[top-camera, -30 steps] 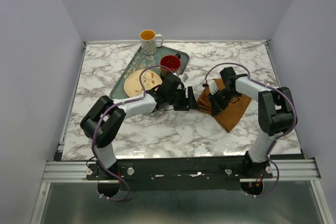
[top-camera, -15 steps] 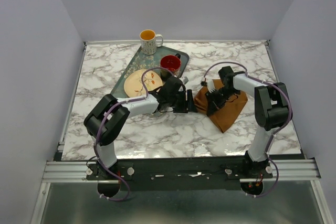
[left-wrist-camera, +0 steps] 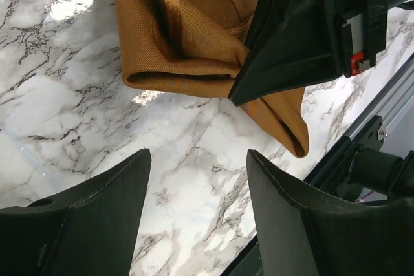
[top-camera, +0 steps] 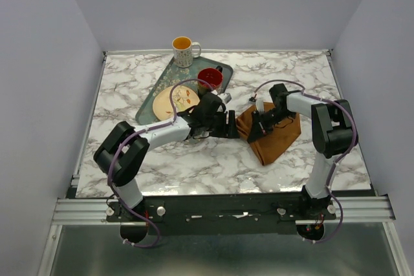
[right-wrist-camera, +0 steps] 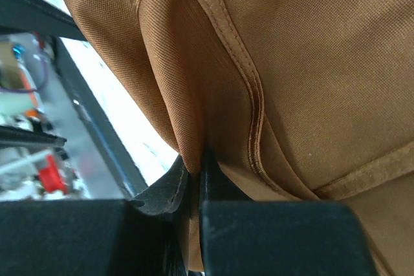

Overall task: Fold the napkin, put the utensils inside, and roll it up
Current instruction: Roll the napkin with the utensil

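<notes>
1. One marble surface (top-camera: pixel 213 159) carries two robot arms, the left arm (top-camera: pixel 162 130) and the right arm (top-camera: pixel 323 124). It also holds one rust-brown napkin (top-camera: pixel 278 140), one dark green tray (top-camera: pixel 157 88), one pale plate (top-camera: pixel 169 103), one white mug (top-camera: pixel 184 50) and one red cup (top-camera: pixel 210 78). No cutlery can be made out clearly.
2. Compared with a second ago, the right jaws have moved towards the left jaws and drawn the napkin along. Its near edge now sits closer to the left jaws, and its lower tip has shifted the same way. The left arm's elbow has swung outward.
3. The right jaws are almost closed, pinching a raised fold of the napkin (right-wrist-camera: pixel 310 63) between them. The rest of the cloth spreads away beyond their tips.
4. The left jaws stand wide open and hold nothing. The napkin (left-wrist-camera: pixel 194 37) lies just ahead of their tips with its folded edge facing the opening, and bare surface shows between the two fingers.
</notes>
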